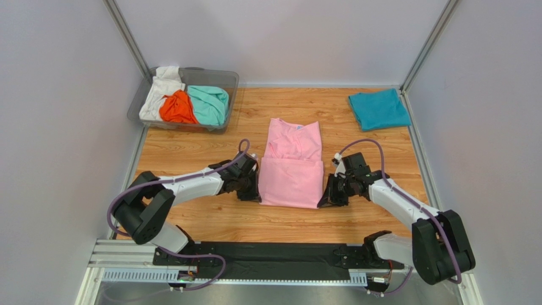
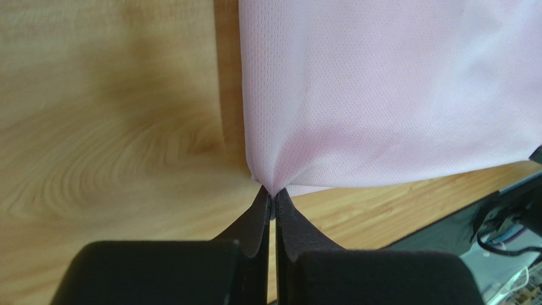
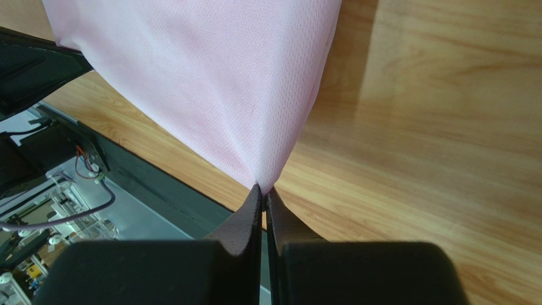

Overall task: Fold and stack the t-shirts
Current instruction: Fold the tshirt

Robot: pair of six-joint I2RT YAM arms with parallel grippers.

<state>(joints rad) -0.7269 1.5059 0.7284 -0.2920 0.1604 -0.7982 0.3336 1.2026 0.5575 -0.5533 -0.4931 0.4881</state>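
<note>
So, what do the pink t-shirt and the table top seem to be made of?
Pink t-shirt: likely a thin knit fabric, matte; tiny pinholes show close up. Table top: wood or wood-look laminate, slight sheen; grain lines, soft reflections.

Five t-shirts [image 1: 291, 171]; one bin [image 1: 227, 79]; two arms [image 1: 191, 184].

Roomiest bit is the bare wood [image 1: 191, 143] left of the pink shirt [image 1: 292, 171], and the same on its right, with an open lane along the far edge between the bin [image 1: 230, 86] (stuffed, far-left corner) and the folded teal tee [image 1: 379, 109] at far right. The near side is tighter: left arm [image 1: 191, 184] and right arm [image 1: 401, 203] lie low across it, with left gripper [image 2: 272, 200] and right gripper [image 3: 263, 194] pinched onto the shirt's near corners. Walls [image 1: 63, 127] box in left, right and far.
</note>
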